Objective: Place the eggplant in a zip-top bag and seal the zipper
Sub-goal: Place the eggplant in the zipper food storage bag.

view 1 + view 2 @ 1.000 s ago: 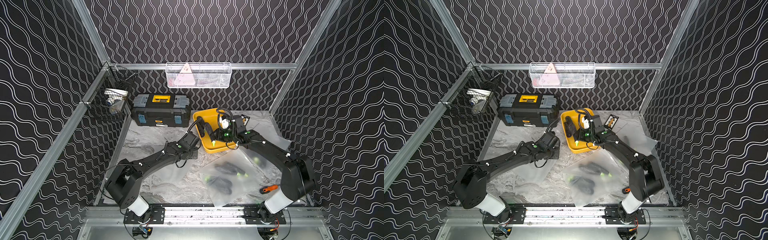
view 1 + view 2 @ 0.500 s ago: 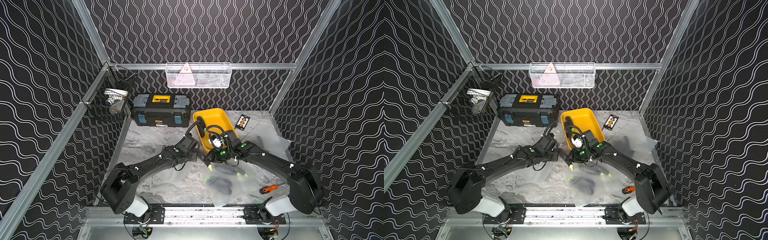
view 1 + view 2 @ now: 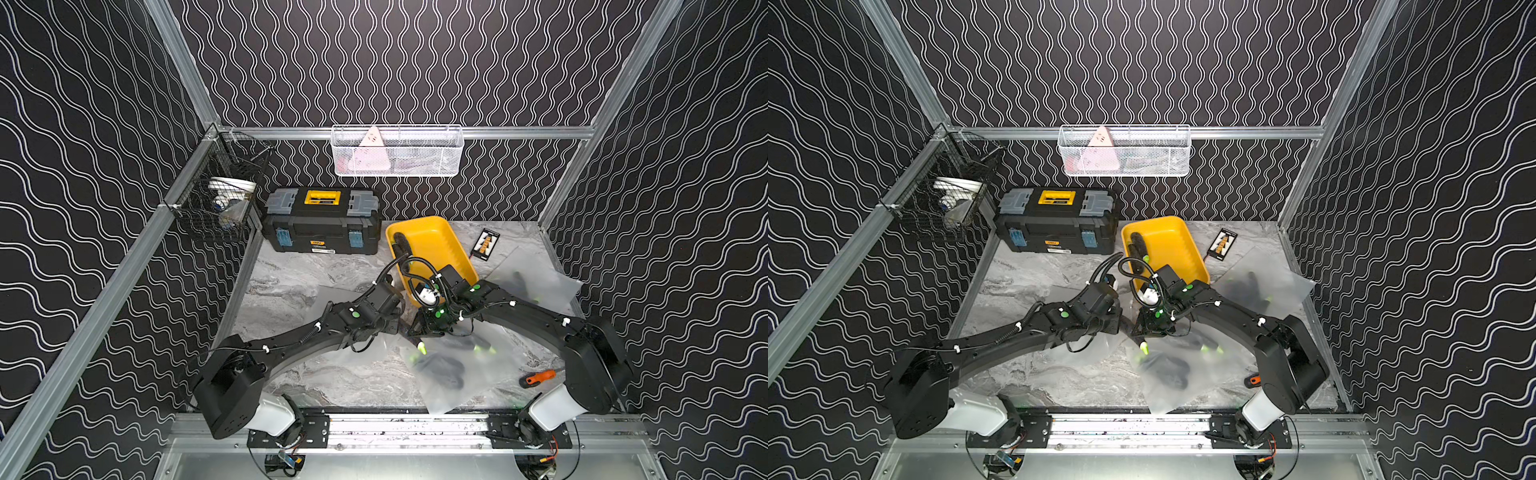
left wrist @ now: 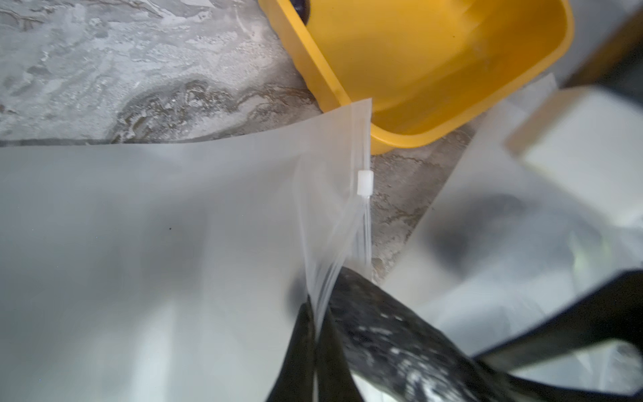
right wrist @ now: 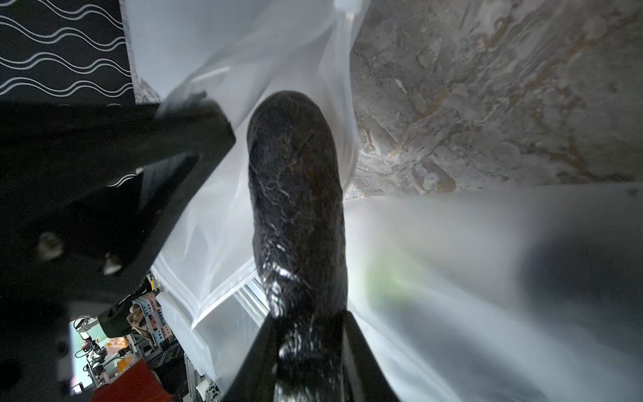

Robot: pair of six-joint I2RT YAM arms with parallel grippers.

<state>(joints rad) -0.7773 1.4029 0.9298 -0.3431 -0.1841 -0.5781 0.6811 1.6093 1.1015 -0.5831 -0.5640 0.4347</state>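
Note:
The frosted zip-top bag lies on the marble table, its white slider partway along the zipper. My left gripper is shut on the bag's upper lip and lifts it, so the mouth gapes. My right gripper is shut on the dark, wrinkled eggplant, whose rounded end sits in the bag's mouth between the two plastic layers. In both top views the two grippers meet near the table's middle, just in front of the yellow tray.
Another eggplant lies in the yellow tray. A filled bag lies at the front and another at the right. A black toolbox stands at the back, and an orange screwdriver and a small card lie to the right.
My right arm has carried the eggplant from over the yellow tray forward and down to the bag's mouth. My left gripper kept hold of the bag and shifted slightly forward.

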